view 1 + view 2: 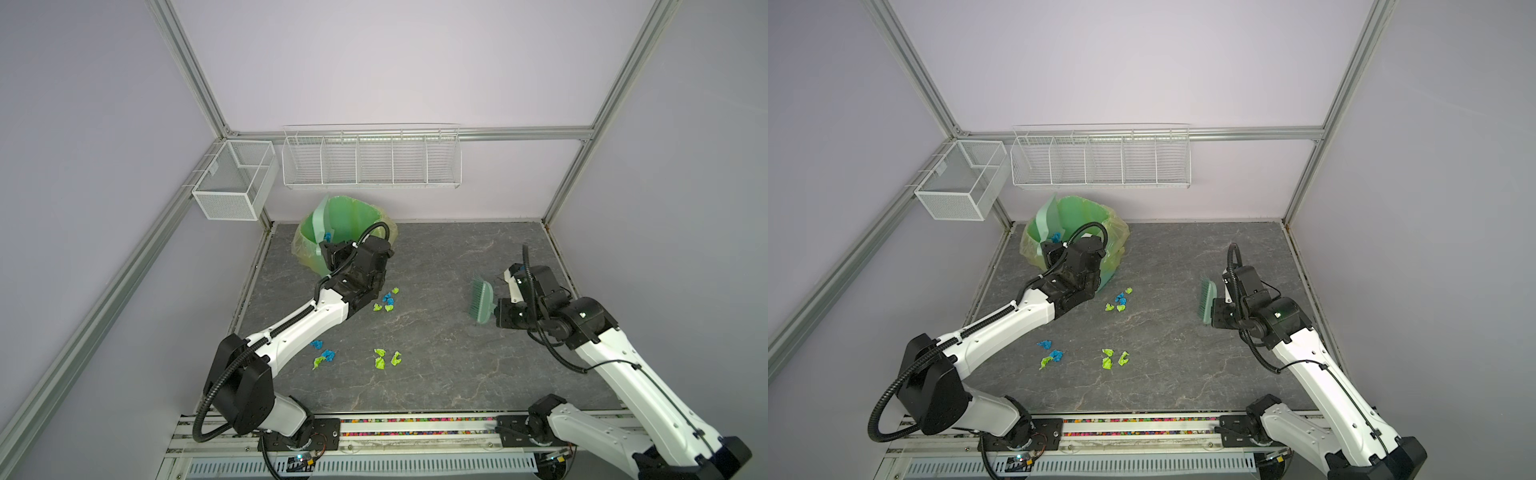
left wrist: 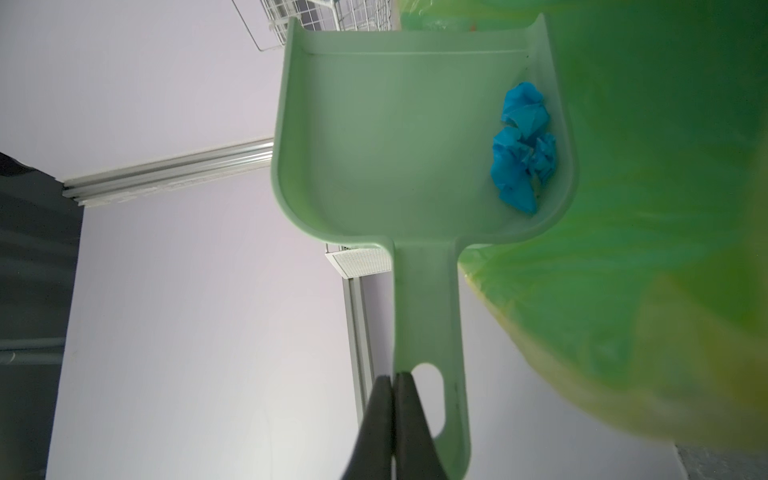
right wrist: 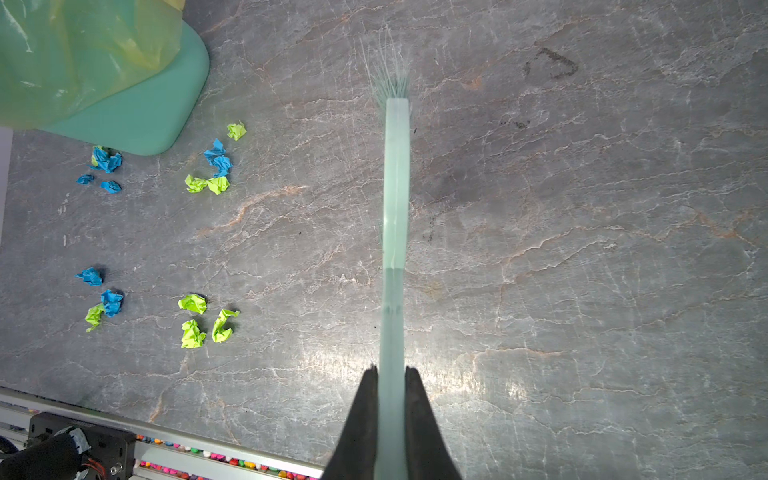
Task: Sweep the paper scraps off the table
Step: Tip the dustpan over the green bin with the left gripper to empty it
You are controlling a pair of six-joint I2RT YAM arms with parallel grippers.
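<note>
**A:** Where are the paper scraps [image 1: 386, 300] now?

**B:** Most of them lie on the table [image 3: 582, 291]. One cluster is just beside the bin [image 3: 158, 120]. A lime-green group [image 1: 384, 358] is nearer to the front, and a mixed group [image 1: 324, 358] is close by your left forearm [image 1: 299, 328]. A few blue ones [image 2: 521, 153] sit inside the dustpan [image 2: 374, 145], against its side wall.

**A:** And my pincers?

**B:** Your left pincer [image 2: 392, 376] is closed on the dustpan handle and holds the pan up at the green bag [image 2: 644, 187] of the bin. Your right pincer [image 3: 390, 370] is clamped on the handle of the brush [image 3: 397, 187], well apart from the scraps, with bare table between.

**A:** Is something in the way?

**B:** Your left forearm hangs over the table. In both top views it hides three blue bits [image 3: 106, 166] near the bin base. Two wire baskets [image 1: 370, 162] hang on the wall behind.
</note>
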